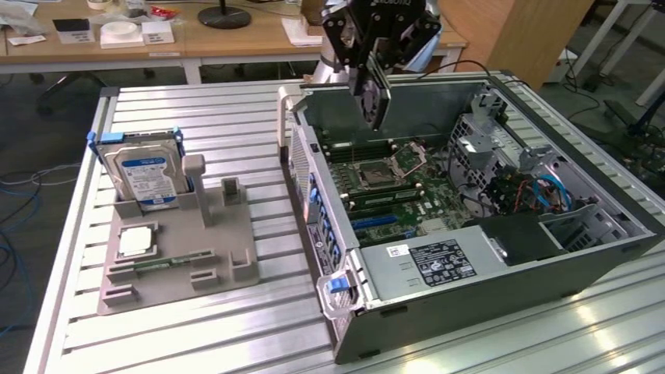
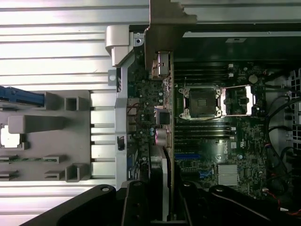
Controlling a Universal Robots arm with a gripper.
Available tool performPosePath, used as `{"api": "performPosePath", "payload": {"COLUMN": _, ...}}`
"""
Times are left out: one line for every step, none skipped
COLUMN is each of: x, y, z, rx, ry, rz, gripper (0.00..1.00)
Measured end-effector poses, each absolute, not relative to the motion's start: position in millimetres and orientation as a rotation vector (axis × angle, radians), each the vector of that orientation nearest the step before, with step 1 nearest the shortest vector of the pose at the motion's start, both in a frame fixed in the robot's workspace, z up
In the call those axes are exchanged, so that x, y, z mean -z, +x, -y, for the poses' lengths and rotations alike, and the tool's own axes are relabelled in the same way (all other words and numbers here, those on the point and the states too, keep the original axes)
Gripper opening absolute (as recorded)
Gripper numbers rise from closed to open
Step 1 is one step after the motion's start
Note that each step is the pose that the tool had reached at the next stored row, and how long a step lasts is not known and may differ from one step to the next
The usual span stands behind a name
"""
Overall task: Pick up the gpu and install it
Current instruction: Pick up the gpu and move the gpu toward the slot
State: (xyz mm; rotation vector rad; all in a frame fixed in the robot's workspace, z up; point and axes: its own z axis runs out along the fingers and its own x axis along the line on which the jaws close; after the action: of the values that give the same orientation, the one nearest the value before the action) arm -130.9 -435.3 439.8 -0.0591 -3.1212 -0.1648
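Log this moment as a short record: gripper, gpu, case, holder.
gripper: shut on gpu, above the case
gpu: held on edge, hanging over the motherboard near the case's rear wall
seated: not yet; the card hangs clear of the board
case: lying on its side, open upward
holder: grey, on the exterior view's left of the case
hard drive: upright in the holder
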Motion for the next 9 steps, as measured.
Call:
{"api": "performPosePath", "payload": {"x": -439.8, "y": -128.8, "z": 435.3, "rx": 0.165, "ry": -0.059, "rz": 3.121, "gripper": 0.28}}
{"api": "performPosePath", "payload": {"x": -439.8, "y": -126.8, "z": 435.3, "rx": 0.165, "ry": -0.059, "rz": 3.121, "gripper": 0.28}}
{"api": "performPosePath", "payload": {"x": -439.7, "y": -124.9, "z": 435.3, "rx": 0.165, "ry": -0.059, "rz": 3.121, "gripper": 0.28}}
{"api": "performPosePath", "payload": {"x": -439.8, "y": -123.0, "z": 435.3, "rx": 0.165, "ry": -0.059, "rz": 3.121, "gripper": 0.28}}
{"api": "performPosePath", "payload": {"x": -439.7, "y": -121.0, "z": 435.3, "rx": 0.165, "ry": -0.059, "rz": 3.121, "gripper": 0.28}}
{"api": "performPosePath", "payload": {"x": -439.7, "y": -118.9, "z": 435.3, "rx": 0.165, "ry": -0.059, "rz": 3.121, "gripper": 0.28}}
{"api": "performPosePath", "payload": {"x": -439.7, "y": -117.0, "z": 435.4, "rx": 0.165, "ry": -0.059, "rz": 3.121, "gripper": 0.28}}
{"api": "performPosePath", "payload": {"x": -439.7, "y": -115.3, "z": 435.3, "rx": 0.165, "ry": -0.059, "rz": 3.121, "gripper": 0.28}}
{"api": "performPosePath", "payload": {"x": -439.7, "y": -113.6, "z": 435.3, "rx": 0.165, "ry": -0.059, "rz": 3.121, "gripper": 0.28}}
